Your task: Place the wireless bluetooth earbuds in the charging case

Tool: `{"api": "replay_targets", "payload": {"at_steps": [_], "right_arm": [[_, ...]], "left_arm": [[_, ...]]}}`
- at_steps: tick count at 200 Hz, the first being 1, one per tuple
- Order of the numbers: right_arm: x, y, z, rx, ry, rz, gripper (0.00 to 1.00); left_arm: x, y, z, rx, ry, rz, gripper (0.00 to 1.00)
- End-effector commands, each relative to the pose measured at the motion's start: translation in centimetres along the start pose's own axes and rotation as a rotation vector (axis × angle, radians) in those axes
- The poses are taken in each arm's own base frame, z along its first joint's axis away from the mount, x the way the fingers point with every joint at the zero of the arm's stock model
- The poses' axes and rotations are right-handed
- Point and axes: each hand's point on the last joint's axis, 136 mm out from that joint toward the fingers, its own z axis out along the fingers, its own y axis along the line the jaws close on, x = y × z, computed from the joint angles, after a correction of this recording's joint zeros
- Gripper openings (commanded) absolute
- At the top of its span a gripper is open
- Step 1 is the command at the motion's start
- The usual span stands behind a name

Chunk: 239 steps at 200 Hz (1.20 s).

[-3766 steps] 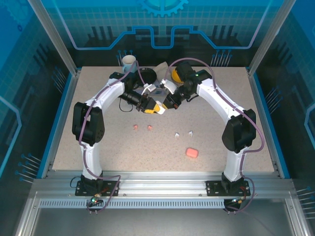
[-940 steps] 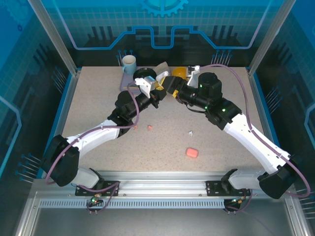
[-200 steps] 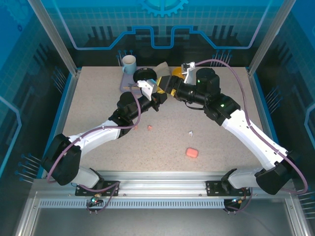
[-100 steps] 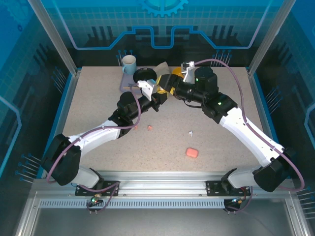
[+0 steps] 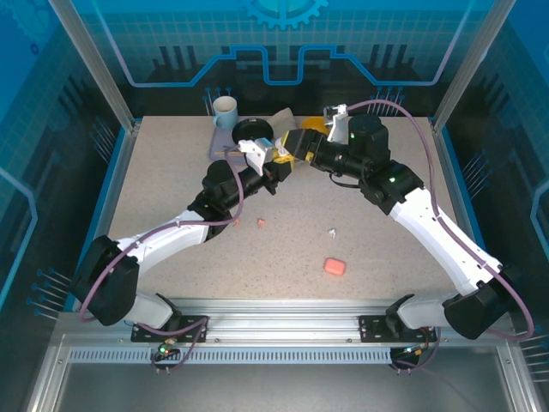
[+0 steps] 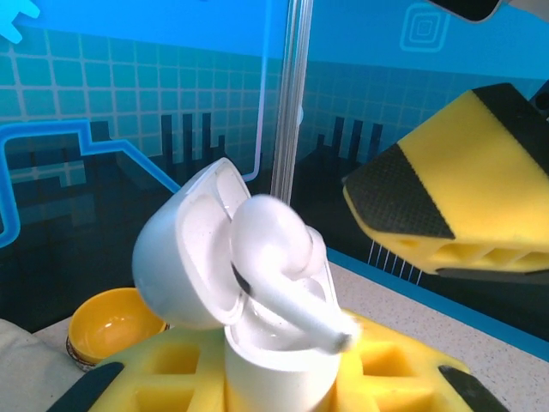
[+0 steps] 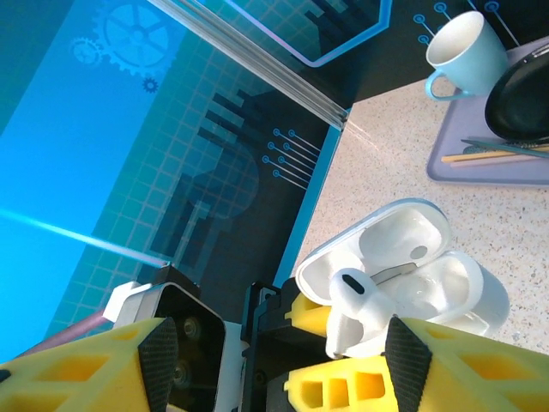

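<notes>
Two robot arms meet in the air over the far middle of a speckled table. The left gripper [image 6: 283,390] is clamped tight on the lower body of a white charging case [image 6: 184,257]. It holds the case upright off the table with the hinged lid swung back, so the sockets face up for loading.

One white earbud [image 6: 270,240] lies in the mouth of the case. Its bulb rests against the lid and its stem slants out over the front rim, so it looks lodged crooked rather than seated.

The right gripper [image 7: 279,343] hovers just beside the case with its jaws spread wide and nothing held. Whether a finger brushes the bud cannot be told. It seems placed there to nudge or re-pinch the bud, so the step in hand is probably seating this first earbud.

On the table, well nearer the arm bases than the white case, lie a second white earbud [image 5: 332,231] and a salmon-pink earbud [image 5: 262,223]. A pink case [image 5: 334,267] lies nearer the bases again, waiting its turn. Just beyond the white case sit a black bowl [image 5: 251,130] and a pale blue mug [image 5: 225,109], apart from the work.
</notes>
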Motion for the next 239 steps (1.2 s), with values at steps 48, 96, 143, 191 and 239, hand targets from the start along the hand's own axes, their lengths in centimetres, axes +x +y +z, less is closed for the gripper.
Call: {"api": "replay_targets", "payload": {"at_steps": [48, 96, 143, 191, 239], "right_arm": [[-0.9, 2.3, -0.7, -0.065, 0.000, -0.052, 0.68], [-1.1, 1.3, -2.6, 0.071, 0.014, -0.102, 0.67], [0.4, -3.4, -4.8, 0.295, 0.065, -0.131, 0.65], [5.9, -10.8, -5.8, 0.408, 0.117, -0.025, 0.65], [11.5, -16.2, -4.1, 0.445, 0.212, 0.080, 0.64]], "left_arm": [[-2.5, -1.1, -0.6, 0.037, -0.068, -0.006, 0.00], [-1.9, -1.0, -0.7, 0.034, -0.058, 0.001, 0.00], [1.8, -1.2, -1.1, 0.059, 0.043, 0.056, 0.00], [8.8, -1.5, -3.0, 0.075, 0.223, 0.045, 0.00], [15.6, -3.2, -5.8, 0.075, 0.391, 0.018, 0.00]]}}
